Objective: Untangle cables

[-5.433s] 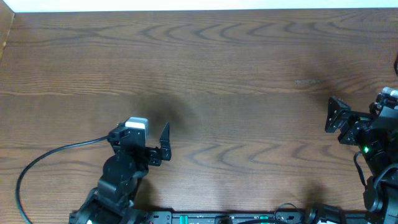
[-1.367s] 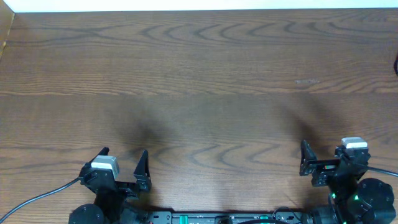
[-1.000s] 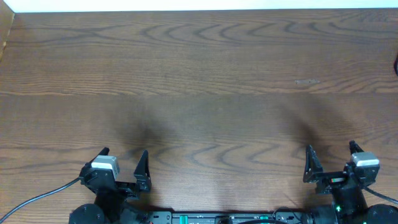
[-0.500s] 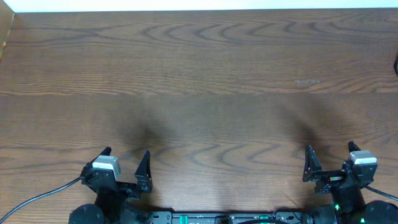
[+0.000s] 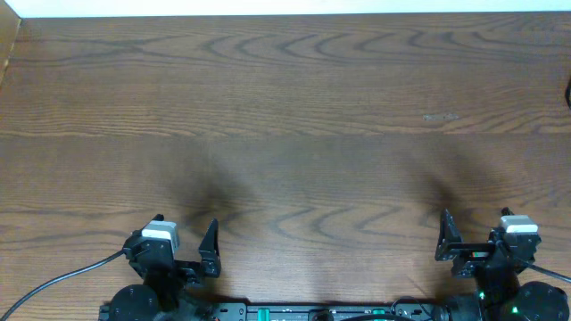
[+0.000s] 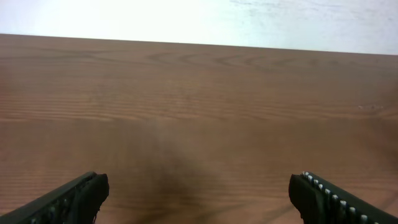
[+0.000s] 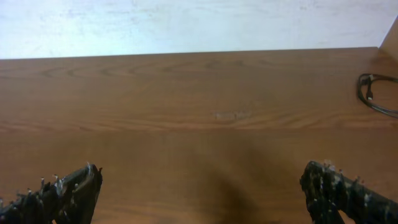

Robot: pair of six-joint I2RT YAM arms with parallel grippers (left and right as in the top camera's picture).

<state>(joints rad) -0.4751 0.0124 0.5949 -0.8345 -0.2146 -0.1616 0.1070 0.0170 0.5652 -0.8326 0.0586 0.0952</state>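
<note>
Both sets of jaws are spread as wide as they go, and nothing is held in either. The left jaws and the right jaws are held high above the near edge of the bench (image 5: 285, 107), well apart from each other and pointed toward its far side. Only bare wood grain is seen between and ahead of them.

Of the cables (image 7: 359, 92), only a thin dark loop is caught, at the far right of the right wrist view, lying flat near the bench's right edge. The rest, including any white cord, is cut off from view.

Such cord is judged to be light, limp and easily dragged. It would best be pinched on a free run just beside a crossing, not at a plug. It should be drawn gently so that no knot is tightened.

The bench is smooth brown wood, marked by a faint pale scuff (image 5: 440, 117). A pale wall (image 7: 186, 25) is met at its far edge.
</note>
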